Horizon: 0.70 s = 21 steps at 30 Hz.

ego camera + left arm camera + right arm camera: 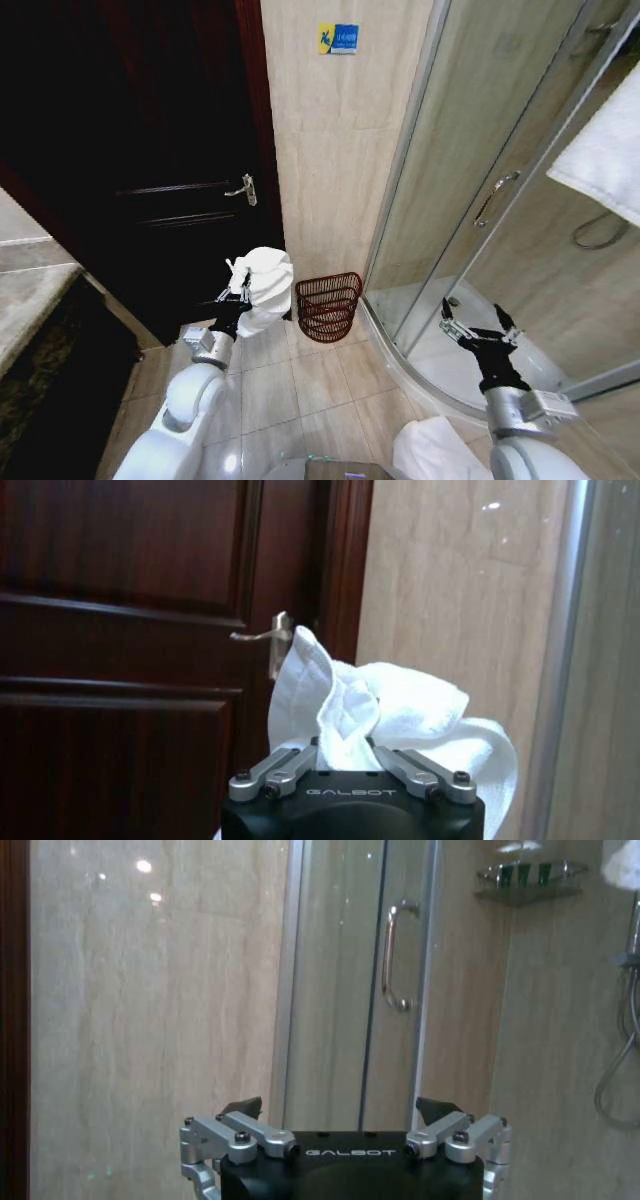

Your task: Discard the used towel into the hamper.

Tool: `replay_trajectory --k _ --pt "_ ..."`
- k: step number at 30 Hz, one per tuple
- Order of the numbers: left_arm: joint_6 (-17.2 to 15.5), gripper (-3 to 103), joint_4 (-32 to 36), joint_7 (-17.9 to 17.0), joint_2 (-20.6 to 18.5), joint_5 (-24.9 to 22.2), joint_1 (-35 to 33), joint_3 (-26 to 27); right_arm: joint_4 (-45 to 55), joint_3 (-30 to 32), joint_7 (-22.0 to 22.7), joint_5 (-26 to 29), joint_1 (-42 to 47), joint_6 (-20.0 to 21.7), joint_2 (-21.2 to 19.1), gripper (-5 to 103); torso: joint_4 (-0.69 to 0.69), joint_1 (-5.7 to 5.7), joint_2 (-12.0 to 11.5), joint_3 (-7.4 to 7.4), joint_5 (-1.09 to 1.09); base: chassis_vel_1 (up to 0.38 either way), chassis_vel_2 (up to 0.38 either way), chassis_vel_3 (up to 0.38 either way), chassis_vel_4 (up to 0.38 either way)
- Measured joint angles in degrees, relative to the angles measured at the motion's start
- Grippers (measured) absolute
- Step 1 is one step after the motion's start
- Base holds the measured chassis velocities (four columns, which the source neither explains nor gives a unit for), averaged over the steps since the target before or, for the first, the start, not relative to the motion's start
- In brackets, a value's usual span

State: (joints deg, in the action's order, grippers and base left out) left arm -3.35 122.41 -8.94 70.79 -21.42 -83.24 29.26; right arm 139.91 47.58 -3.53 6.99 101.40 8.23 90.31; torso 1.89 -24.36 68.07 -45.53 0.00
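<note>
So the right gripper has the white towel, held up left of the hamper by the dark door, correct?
Not quite: the left gripper is shut on the white towel, as the head view shows. The right gripper is open and holds nothing. The rest stands: the towel is left of the hamper, by the dark door.

The hamper [328, 305] stands on the floor [300, 385] against the wall [335, 150], between the door [150, 170] on its left and the shower enclosure [480, 210] on its right. The left gripper [236, 292] hangs in front of the door, just left of the hamper and above rim level, with the towel [262, 288] bunched between its jaws (the cloth spills toward the hamper side). The right gripper [478, 328] is well to the right, before the shower glass.
</note>
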Motion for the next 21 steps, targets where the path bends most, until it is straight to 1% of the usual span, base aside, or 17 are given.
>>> replay_trajectory --k 7,9,12,13,15,17,21 --pt "1.2 10 -1.2 1.5 0.7 0.2 -0.3 0.5 -0.7 -0.3 -0.2 -1.1 0.3 -0.4 0.7 100 0.0 1.16 -2.5 1.34 0.0 0.0 0.0 0.0 0.0" --pt "1.3 10 -1.2 1.7 0.7 0.3 -0.3 0.4 -0.7 -0.5 -0.2 -1.3 0.3 -0.4 0.8 100 0.0 1.27 -2.7 1.46 0.0 0.0 0.0 0.0 0.0" --pt "1.8 10 -1.2 2.2 0.8 0.9 -0.5 0.3 -0.9 -0.8 -0.3 -1.7 0.2 -0.6 1.2 100 0.0 1.81 -3.9 2.16 0.0 0.0 0.0 0.0 0.0" --pt "1.8 10 -1.2 2.2 0.8 0.9 -0.5 0.3 -0.9 -0.8 -0.3 -1.7 0.2 -0.6 1.2 100 0.0 1.81 -3.9 2.16 0.0 0.0 0.0 0.0 0.0" --pt "2.0 10 -1.2 2.5 0.8 1.1 -0.5 0.3 -1.2 -0.8 -0.5 -1.8 0.3 -1.0 1.5 100 0.0 2.25 -4.9 2.7 0.0 0.0 0.0 0.0 0.0" --pt "2.2 10 -1.2 2.6 0.8 1.2 -0.4 0.3 -1.4 -0.8 -0.7 -1.9 0.3 -1.3 1.6 100 0.0 2.41 -5.3 2.89 0.0 0.0 0.0 0.0 0.0" --pt "2.9 10 -1.7 3.2 0.8 1.6 -0.1 0.3 -1.9 -1.0 -1.4 -2.3 0.9 -2.5 1.8 100 0.0 3.08 -6.7 3.66 0.0 0.0 0.0 0.0 0.0"
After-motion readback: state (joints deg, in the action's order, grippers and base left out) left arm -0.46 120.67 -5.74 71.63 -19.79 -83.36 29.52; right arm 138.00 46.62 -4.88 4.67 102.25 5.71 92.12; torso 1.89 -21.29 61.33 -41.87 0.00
